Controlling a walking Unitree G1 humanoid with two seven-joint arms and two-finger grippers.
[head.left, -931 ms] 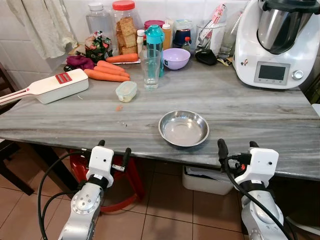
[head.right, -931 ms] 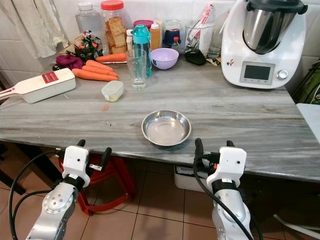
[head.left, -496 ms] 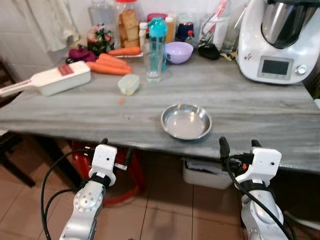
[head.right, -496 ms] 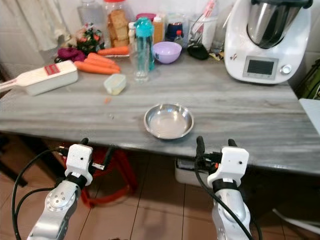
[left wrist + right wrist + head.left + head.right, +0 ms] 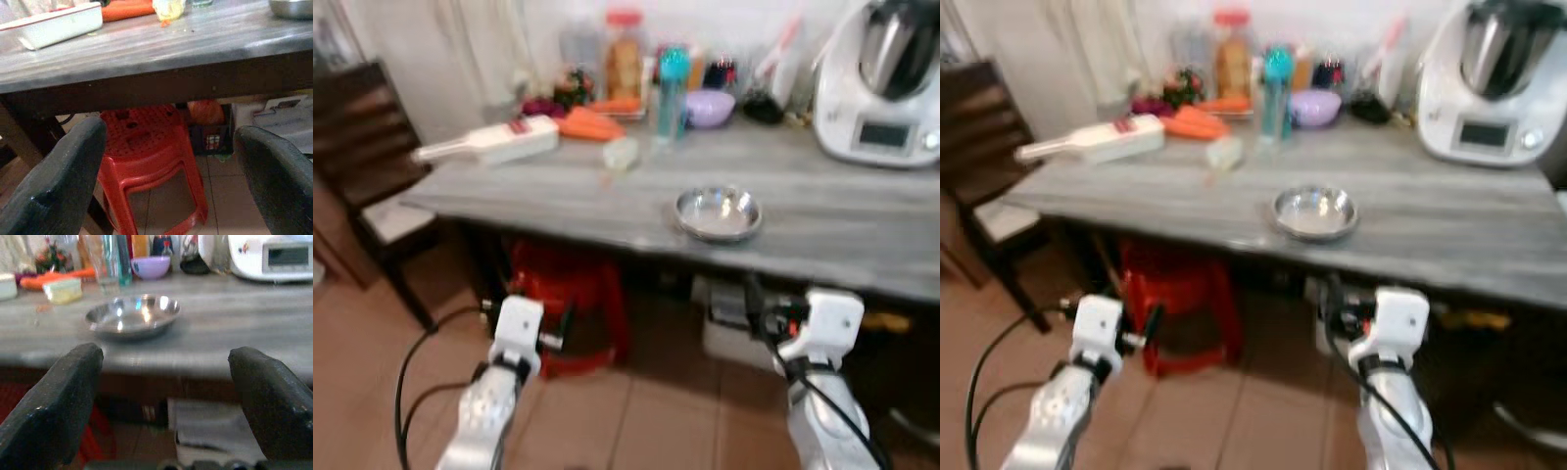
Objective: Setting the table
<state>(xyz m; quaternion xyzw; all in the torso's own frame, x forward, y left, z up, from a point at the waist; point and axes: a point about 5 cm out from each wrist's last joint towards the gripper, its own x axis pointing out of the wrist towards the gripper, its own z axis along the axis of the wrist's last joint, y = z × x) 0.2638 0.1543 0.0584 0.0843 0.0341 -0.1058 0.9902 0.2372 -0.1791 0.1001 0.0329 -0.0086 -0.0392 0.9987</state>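
Table setting barely begun: one dish laid, both pincers empty.

The round shiny steel bowl (image 5: 718, 212) sits alone near the front edge of the grey marble-topped desk (image 5: 558, 191); the left pincer (image 5: 525, 314) and right pincer (image 5: 781, 305) hang spread apart in front of the edge, grasping nothing. Glass and cutlery seem left to place.

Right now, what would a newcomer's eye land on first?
The shiny steel bowl, alone near the front edge of the grey table. Behind it, a clutter at the wall: carrots, a teal bottle, a purple bowl, and a white kitchen machine at the right end. Both grippers hang open in front of the table edge.
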